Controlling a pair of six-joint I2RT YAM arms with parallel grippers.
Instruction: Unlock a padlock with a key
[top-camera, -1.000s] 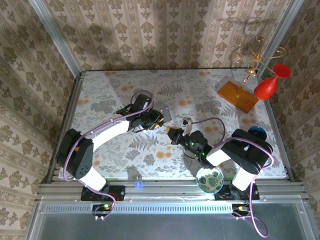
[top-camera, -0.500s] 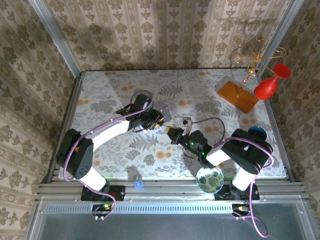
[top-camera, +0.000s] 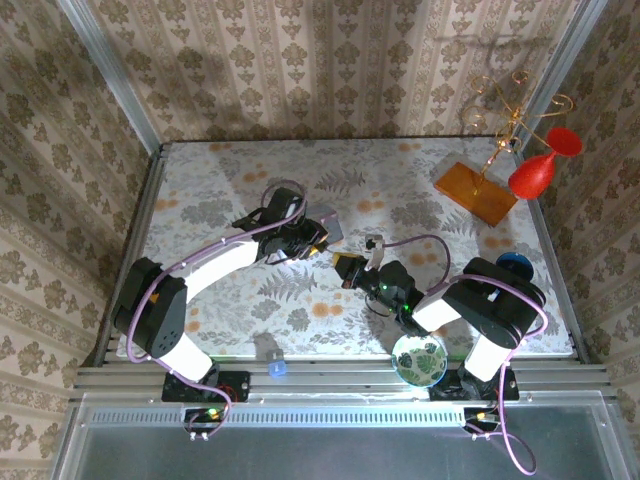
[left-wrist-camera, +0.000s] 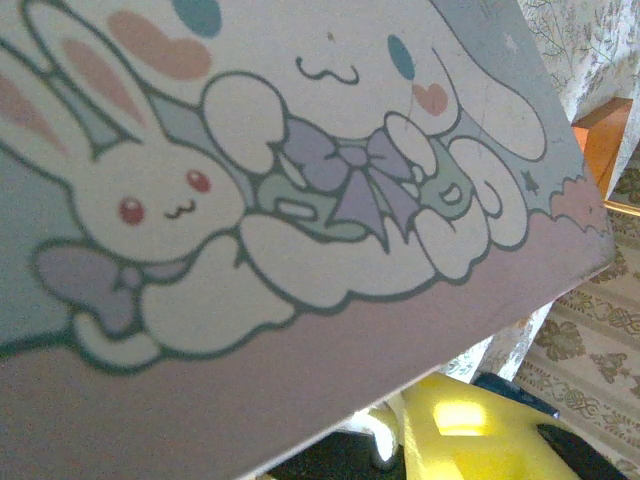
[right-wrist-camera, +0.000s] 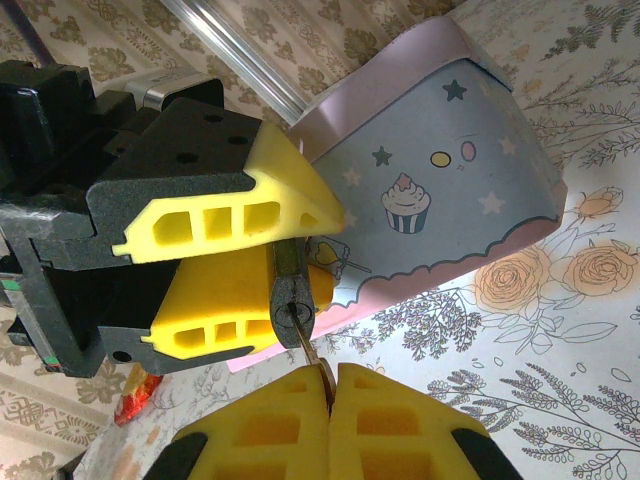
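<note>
Pinching the key (right-wrist-camera: 316, 362) by its head, my right jaws are clenched tight, pads (right-wrist-camera: 400, 420) pressed together so that just the thin silvery blade pokes out beyond them. Directly ahead, touching the key's tip, is the padlock (right-wrist-camera: 292, 300), a small dark block that my left jaws grasp between their two yellow pads (right-wrist-camera: 225, 215) above the middle of the tabletop (top-camera: 400, 190). Its keyhole end faces my right jaws and its shackle end runs back between the left pads, out of sight. Padlock and key share one long axis, the blade pointing away from me into the keyway (how deep it sits I cannot tell). That shared line is what the next move turns on, I judge: a twist of my right wrist about the axis while the left jaws brace the body. Any sideways drift could bend or pop the blade. A pastel tin box (right-wrist-camera: 440, 190) leans just behind the left jaws.
</note>
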